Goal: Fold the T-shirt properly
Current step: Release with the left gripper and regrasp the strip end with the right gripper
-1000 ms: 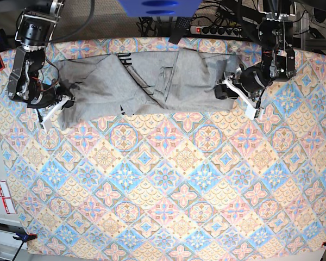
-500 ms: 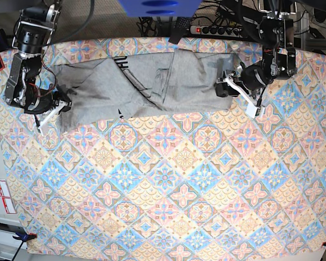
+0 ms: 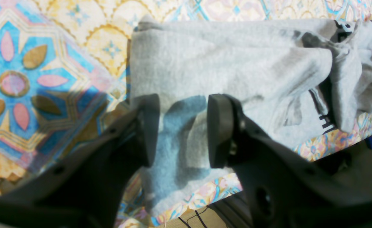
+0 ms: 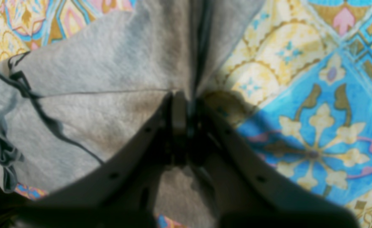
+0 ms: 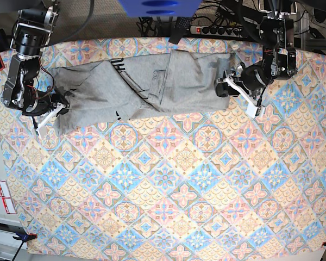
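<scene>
Along the far edge of the colourful diamond-patterned tablecloth [image 5: 168, 179] lies the crumpled heather-grey cotton T-shirt [image 5: 146, 87] — the right gripper [image 4: 184, 109] pinches its cloth, while the left gripper [image 3: 181, 129] stands spread over its other end

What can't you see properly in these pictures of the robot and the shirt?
- The black block lettering on the crumpled heather-grey cotton T-shirt: folds hide most of it in the base view, so it cannot be read.
- Right wrist view: blurred; the right hand is shut on the shirt, but how much cloth it pinches is unclear.
- Left wrist view: the open left hand covers the shirt edge beneath it.
</scene>
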`<state>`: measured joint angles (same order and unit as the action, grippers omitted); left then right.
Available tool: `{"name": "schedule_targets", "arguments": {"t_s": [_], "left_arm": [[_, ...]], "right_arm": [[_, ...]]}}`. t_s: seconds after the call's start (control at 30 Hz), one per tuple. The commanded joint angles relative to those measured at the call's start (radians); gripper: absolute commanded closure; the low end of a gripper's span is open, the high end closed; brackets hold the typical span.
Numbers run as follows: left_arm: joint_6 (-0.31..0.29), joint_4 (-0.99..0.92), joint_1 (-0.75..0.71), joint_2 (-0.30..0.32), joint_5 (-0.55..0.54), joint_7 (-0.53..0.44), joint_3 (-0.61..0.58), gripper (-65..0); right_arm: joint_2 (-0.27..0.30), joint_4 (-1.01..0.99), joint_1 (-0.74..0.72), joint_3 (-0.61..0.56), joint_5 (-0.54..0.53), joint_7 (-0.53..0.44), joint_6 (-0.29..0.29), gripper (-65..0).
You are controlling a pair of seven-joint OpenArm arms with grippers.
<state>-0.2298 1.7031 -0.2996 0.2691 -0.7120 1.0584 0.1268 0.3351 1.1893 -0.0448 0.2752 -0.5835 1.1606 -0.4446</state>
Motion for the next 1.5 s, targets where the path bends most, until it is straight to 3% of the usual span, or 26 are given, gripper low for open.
{"name": "schedule_targets", "arguments": {"t_s": [0.0,0.73,1.1,1.47], "left_arm": [[-0.004,0.019,0.003,0.011,-0.013,-0.01,0.004,-22.7],[-0.004,0.021,0.009,0.012,-0.014,-0.011,0.007,-23.3],[-0.004,0.021,0.004,0.005,-0.014,-0.01,0.241,-23.3],[-0.01,0.021,-0.013,-0.037,-0.014,-0.01,0.368,-23.3]], "right_arm": [[0.019,0.016,-0.017,0.006,-0.011,-0.012,-0.006,0.0],[0.02,0.022,-0.027,0.008,-0.011,-0.014,-0.006,0.0],[0.02,0.039,-0.022,0.008,-0.011,-0.011,-0.006,0.0],[0.019,0.358,0.118,-0.001,-0.016,-0.003,-0.006,0.0]]}}
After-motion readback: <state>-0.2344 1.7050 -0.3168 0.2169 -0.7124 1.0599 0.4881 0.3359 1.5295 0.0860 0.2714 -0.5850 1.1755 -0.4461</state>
